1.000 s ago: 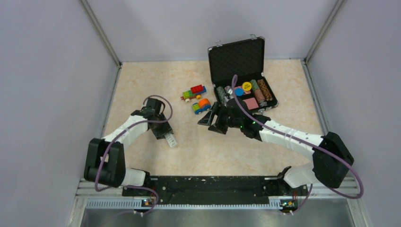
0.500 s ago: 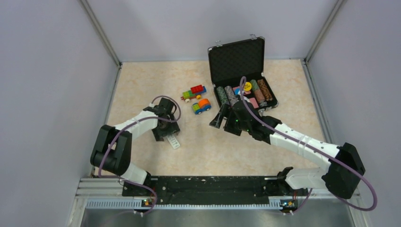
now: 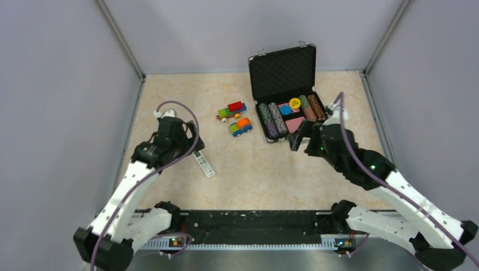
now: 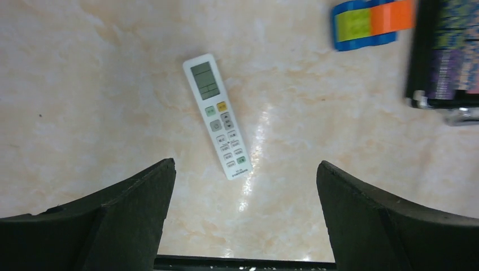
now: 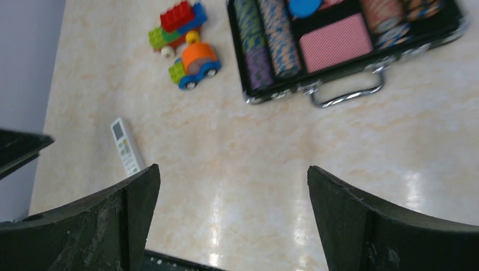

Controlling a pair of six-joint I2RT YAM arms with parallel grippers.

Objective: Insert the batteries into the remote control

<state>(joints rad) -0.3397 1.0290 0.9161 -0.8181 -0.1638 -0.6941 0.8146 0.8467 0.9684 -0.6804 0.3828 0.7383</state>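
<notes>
The remote control (image 3: 204, 165) is a slim white bar lying flat on the table, buttons and small screen facing up (image 4: 217, 116). It lies apart from both grippers. My left gripper (image 3: 186, 144) hangs above and just left of it, open, with nothing between its fingers (image 4: 245, 164). My right gripper (image 3: 300, 138) hovers in front of the black case, also open and empty (image 5: 233, 167). From the right wrist view the remote control (image 5: 127, 146) shows far off to the left. The batteries are out of view.
An open black case (image 3: 282, 73) with rows of poker chips stands at the back right, its metal handle (image 5: 347, 96) toward me. Two colourful toy vehicles (image 3: 231, 110) (image 3: 241, 126) sit left of it. Grey walls enclose the table.
The left gripper opened, let go of the remote and rose back to the upper left. The right gripper opened wider and swung right, to in front of the case. The remote stays put.
</notes>
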